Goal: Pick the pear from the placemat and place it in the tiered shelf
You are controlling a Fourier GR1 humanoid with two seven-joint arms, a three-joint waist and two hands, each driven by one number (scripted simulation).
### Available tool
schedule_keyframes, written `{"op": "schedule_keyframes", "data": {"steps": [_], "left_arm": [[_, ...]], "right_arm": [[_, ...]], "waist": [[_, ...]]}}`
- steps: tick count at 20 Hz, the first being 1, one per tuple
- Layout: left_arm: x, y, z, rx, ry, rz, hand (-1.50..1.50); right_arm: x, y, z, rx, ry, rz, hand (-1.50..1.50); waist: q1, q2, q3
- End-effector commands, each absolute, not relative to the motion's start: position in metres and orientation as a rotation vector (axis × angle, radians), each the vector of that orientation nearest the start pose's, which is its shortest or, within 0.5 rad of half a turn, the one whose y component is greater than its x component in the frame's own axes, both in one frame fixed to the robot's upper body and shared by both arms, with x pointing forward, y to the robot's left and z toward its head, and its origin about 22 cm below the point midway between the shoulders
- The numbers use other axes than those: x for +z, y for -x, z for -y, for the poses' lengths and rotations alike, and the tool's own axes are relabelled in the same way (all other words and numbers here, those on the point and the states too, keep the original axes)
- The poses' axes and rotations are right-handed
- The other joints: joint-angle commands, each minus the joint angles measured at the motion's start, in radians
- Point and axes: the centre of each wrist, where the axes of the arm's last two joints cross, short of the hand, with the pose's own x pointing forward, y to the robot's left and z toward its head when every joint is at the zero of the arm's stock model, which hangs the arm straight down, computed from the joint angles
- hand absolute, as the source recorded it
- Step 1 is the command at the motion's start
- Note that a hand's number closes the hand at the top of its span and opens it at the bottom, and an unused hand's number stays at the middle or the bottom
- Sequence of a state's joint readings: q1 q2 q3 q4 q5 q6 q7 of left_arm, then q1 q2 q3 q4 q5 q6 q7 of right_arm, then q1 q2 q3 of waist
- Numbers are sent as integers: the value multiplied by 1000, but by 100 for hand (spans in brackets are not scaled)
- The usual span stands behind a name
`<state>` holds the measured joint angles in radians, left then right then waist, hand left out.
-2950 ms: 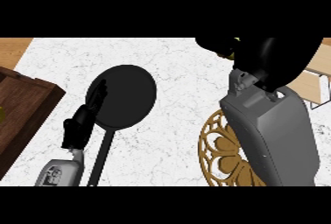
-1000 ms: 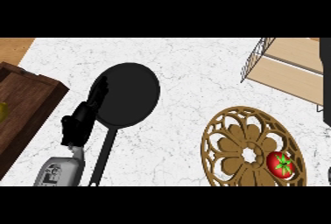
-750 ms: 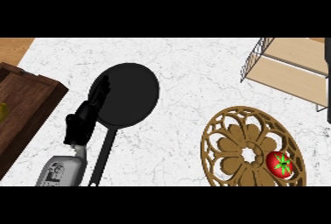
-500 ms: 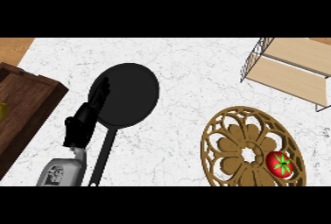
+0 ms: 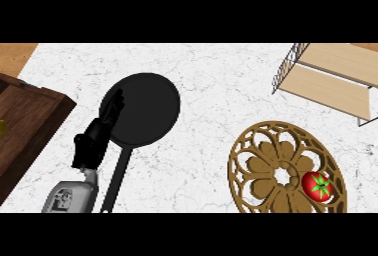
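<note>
A red tomato [image 5: 319,186] with a green star top lies on the right part of my round wooden cut-out placemat [image 5: 284,172], well off to the right of my left hand [image 5: 96,142]. That hand hangs relaxed, fingers straight, holding nothing, just beside the black frying pan [image 5: 144,110] and its handle. The tiered shelf [image 5: 332,80] stands farther off to the right on the white table [image 5: 214,75]. A dark wooden crate [image 5: 26,125] sits left of my hand.
</note>
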<state>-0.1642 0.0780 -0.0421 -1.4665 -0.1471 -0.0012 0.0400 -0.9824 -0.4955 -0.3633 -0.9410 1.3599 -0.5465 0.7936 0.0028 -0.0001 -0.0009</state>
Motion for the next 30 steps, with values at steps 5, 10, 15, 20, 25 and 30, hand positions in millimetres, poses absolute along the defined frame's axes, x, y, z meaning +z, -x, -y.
{"op": "schedule_keyframes", "data": {"steps": [5,10,15,20,25,30], "left_arm": [[12,-290,-229,-245,-124,1580,0],[15,-291,-225,-270,-126,1588,0],[22,-286,-212,-246,-110,1580,0],[11,-287,-220,-267,-116,1556,0],[15,-271,-232,-245,-117,1555,0],[16,-287,-227,-239,-145,1562,0]], "right_arm": [[245,-414,330,-457,1728,1258,-150],[277,-395,322,-463,1635,1355,-150],[287,-378,326,-460,1551,1426,-150],[318,-369,328,-735,1483,1534,-150],[347,-321,345,-912,1510,1548,-150],[360,-274,366,-1021,1473,1408,-150]], "waist": [[4,4,1],[-2,0,1],[-4,-2,1],[-8,-1,1],[-14,-9,0],[-36,-9,0]]}}
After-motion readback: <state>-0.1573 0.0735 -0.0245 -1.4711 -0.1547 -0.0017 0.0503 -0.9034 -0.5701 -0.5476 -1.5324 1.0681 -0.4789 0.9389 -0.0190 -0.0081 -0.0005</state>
